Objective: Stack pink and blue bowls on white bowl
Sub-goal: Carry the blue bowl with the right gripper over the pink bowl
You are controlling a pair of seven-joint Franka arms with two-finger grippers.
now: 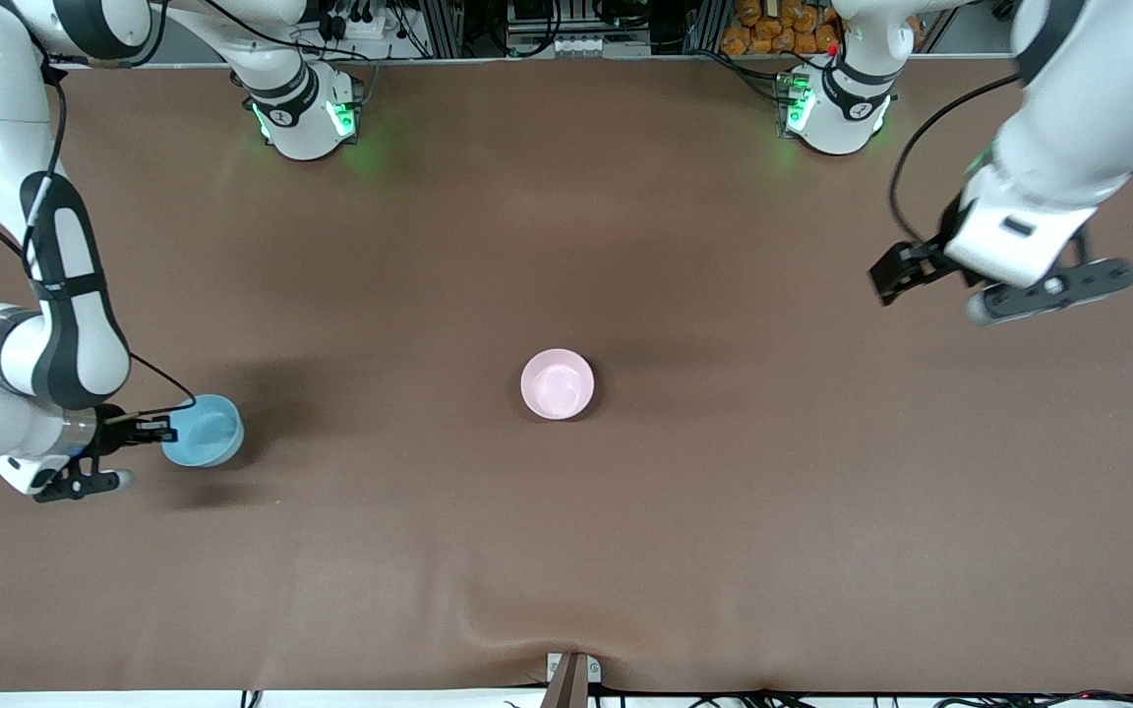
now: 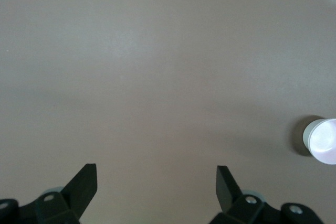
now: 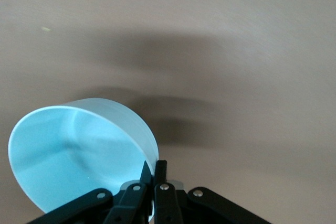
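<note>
pinching the blue bowl (image 1: 203, 431) rim at its nine o'clock, right gripper (image 1: 142, 430) is clamped; light, glossy, likely slippery; left gripper (image 2: 156, 187) moves agape over bare table

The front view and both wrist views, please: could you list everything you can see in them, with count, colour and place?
blue bowl: one, light sky blue, in the air above the table at the right arm's end, its rim pinched by the right gripper.
pink bowl: one, pale pink, upright near the middle of the table, nothing touching it.
white bowl: none visible in any view.
table: one, covered in brown cloth, with a small clamp-like fitting at the edge nearest the front camera.
right gripper: one, black fingers, shut on the blue bowl's rim.
left gripper: one, black fingers, open, up in the air over bare table at the left arm's end; this arm is moving.
</note>
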